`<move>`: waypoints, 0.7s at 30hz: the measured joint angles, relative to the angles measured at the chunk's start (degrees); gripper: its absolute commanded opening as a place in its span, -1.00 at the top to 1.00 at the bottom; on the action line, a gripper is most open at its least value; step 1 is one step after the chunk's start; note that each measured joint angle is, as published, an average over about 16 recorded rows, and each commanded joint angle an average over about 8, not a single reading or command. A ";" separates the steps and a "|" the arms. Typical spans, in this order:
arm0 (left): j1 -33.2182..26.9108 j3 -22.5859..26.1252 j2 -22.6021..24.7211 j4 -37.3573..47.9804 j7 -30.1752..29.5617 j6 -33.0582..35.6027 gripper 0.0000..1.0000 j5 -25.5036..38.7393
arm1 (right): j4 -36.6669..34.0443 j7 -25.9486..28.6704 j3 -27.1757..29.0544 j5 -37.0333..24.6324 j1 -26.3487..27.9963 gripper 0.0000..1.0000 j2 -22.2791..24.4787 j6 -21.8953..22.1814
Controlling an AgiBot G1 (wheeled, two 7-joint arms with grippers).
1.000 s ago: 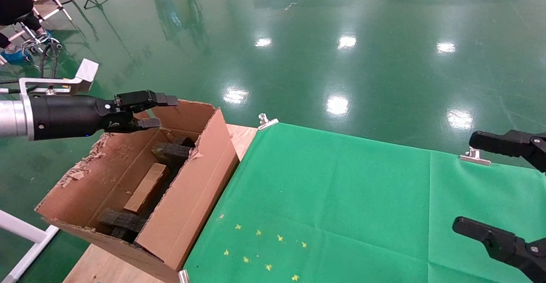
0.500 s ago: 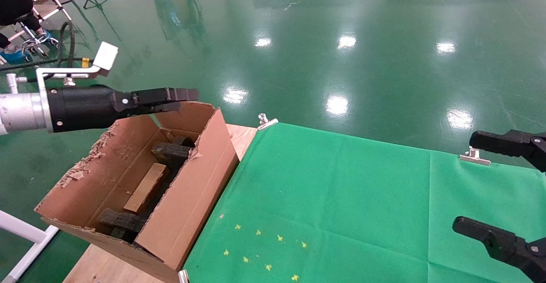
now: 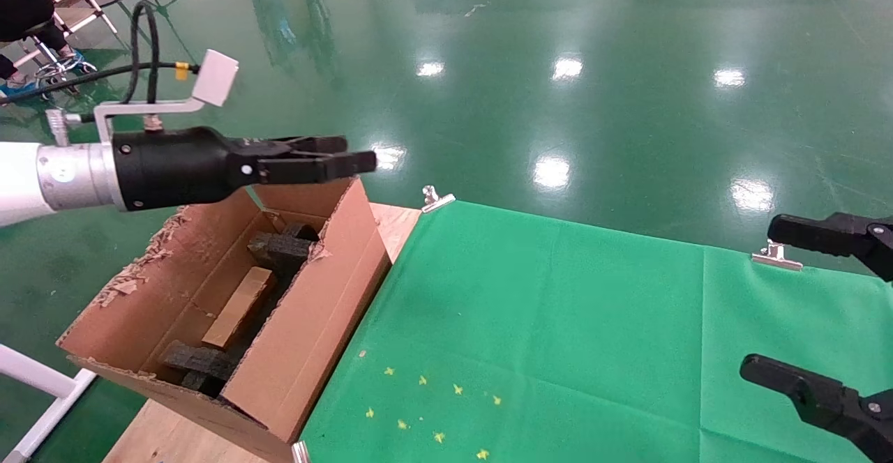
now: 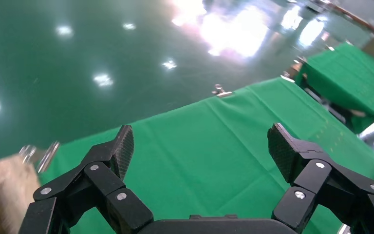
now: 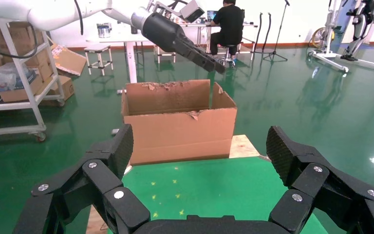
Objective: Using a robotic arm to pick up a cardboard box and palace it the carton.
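Glossy green floor spreads behind a wooden surface (image 3: pixel 391 226) partly covered by a green cloth (image 3: pixel 558 323) held down with metal clips. At the cloth's left edge stands the carton (image 3: pixel 307 323), flaps up and its torn rim ragged. The cardboard box (image 3: pixel 239 307) lies flat on the carton's floor, between black foam blocks (image 3: pixel 279 250) at the far end and others at the near end, so the placing itself looks done. The robotic arm (image 3: pixel 167 168) reaches in from the left, and its left end effector (image 3: pixel 342 160) hovers above the carton's far right corner, clear of the flaps; the left wrist view shows its fingers (image 4: pixel 119 148) spread apart with nothing between them, looking out over the cloth. The step in hand, as I judge it, is the retreat from the carton. To do it well, the arm should hold its height above the carton's rim until it is fully past the tall right flap, since a low swing could catch the flap and drag the carton; the fingers should remain apart and empty. The cloth shows no second box in these views, so no fresh pick target can be named. The right end effector (image 3: pixel 802 309) is parked at the cloth's right edge, well apart from the carton, its fingers wide open and empty.
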 measured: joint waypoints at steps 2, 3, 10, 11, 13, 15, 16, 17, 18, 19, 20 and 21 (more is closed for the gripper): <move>1.65 -0.40 -0.01 -2.67 1.19 -0.04 -1.00 -1.67 | 0.00 0.00 0.00 0.00 0.00 -1.00 0.00 0.00; 2.48 -0.59 -0.02 -4.01 1.79 -0.06 -1.00 -2.51 | 0.00 0.00 0.00 0.00 0.00 -1.00 0.00 0.00; 8.28 -1.99 -0.06 -13.43 5.98 -0.22 -1.00 -8.40 | 0.00 0.00 0.00 0.00 0.00 -1.00 0.00 0.00; 9.11 -2.19 -0.06 -14.77 6.58 -0.24 -1.00 -9.24 | 0.00 0.00 0.00 0.00 0.00 -1.00 0.00 0.00; 10.78 -2.59 -0.08 -17.48 7.78 -0.28 -1.00 -10.94 | 0.00 0.00 0.00 0.00 0.00 -1.00 0.00 0.00; 12.45 -2.99 -0.09 -20.19 8.99 -0.33 -1.00 -12.64 | 0.00 0.00 0.00 0.00 0.00 -1.00 0.00 0.00; 13.28 -3.19 -0.09 -21.54 9.59 -0.35 -1.00 -13.48 | 0.00 0.00 0.00 0.00 0.00 -1.00 0.00 0.00; 14.11 -3.39 -0.10 -22.88 10.19 -0.37 -1.00 -14.32 | 0.00 0.00 0.00 0.00 0.00 -1.00 0.00 0.00; 14.96 -3.59 -0.10 -24.25 10.80 -0.39 -1.00 -15.18 | 0.00 0.00 0.00 0.00 0.00 -1.00 0.00 0.00; 15.79 -3.79 -0.11 -25.60 11.40 -0.41 -1.00 -16.02 | 0.00 0.00 0.00 0.00 0.00 -1.00 0.00 0.00; 16.62 -3.99 -0.12 -26.95 12.00 -0.43 -1.00 -16.86 | 0.00 0.00 0.00 0.00 0.00 -1.00 0.00 0.00; 17.45 -4.19 -0.12 -28.29 12.60 -0.46 -1.00 -17.71 | 0.00 0.00 0.00 0.00 0.00 -1.00 0.00 0.00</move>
